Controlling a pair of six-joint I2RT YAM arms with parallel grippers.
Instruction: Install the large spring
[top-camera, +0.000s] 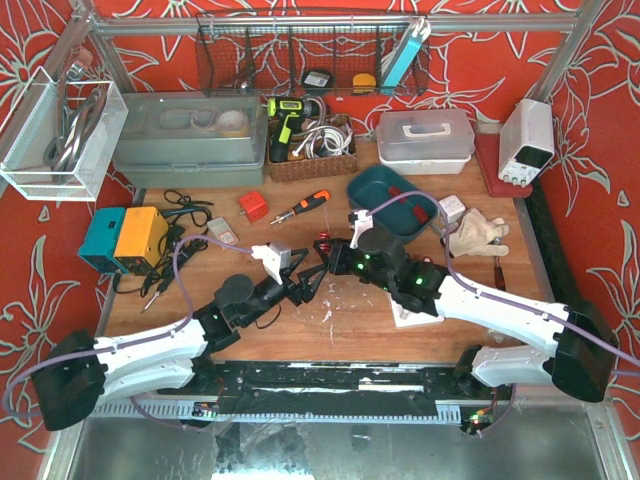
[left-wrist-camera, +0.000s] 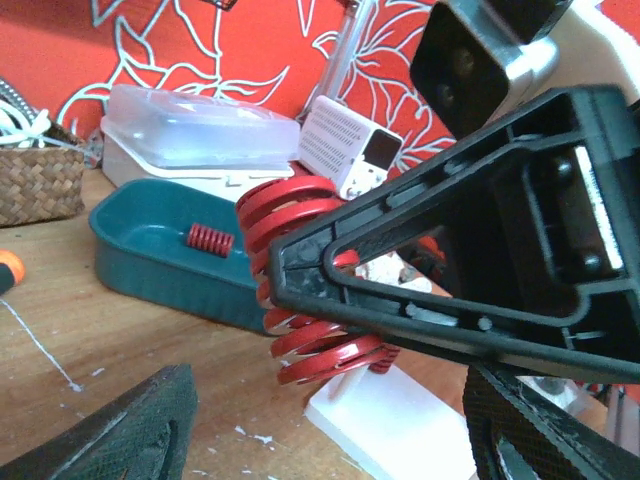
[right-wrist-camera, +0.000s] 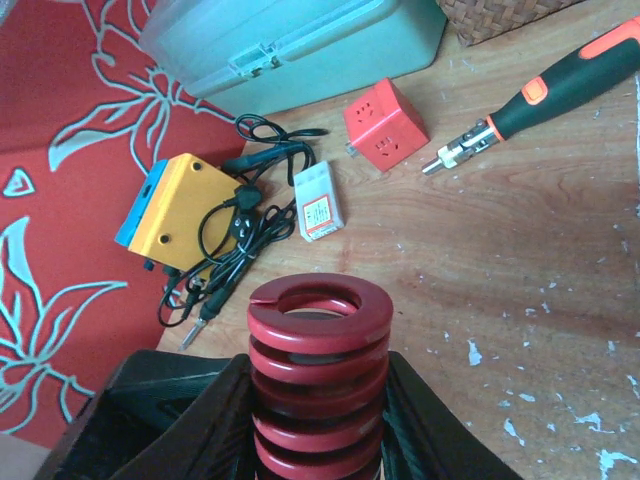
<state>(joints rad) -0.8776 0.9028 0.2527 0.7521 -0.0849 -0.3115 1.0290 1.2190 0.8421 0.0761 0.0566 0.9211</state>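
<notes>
Red spring (right-wrist-camera: 320, 320), pinched across its coils by the right pincer (right-wrist-camera: 320, 410), hangs roughly upright over the desk (top-camera: 290, 335) near the tray's (top-camera: 372, 190) left end, long axis across the fingers (right-wrist-camera: 190, 405); the left pincer (left-wrist-camera: 328, 420), spread wide, sits just beyond it.

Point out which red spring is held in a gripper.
The large spring, clamped in the right gripper; the small spring lies loose in the teal tray.
</notes>
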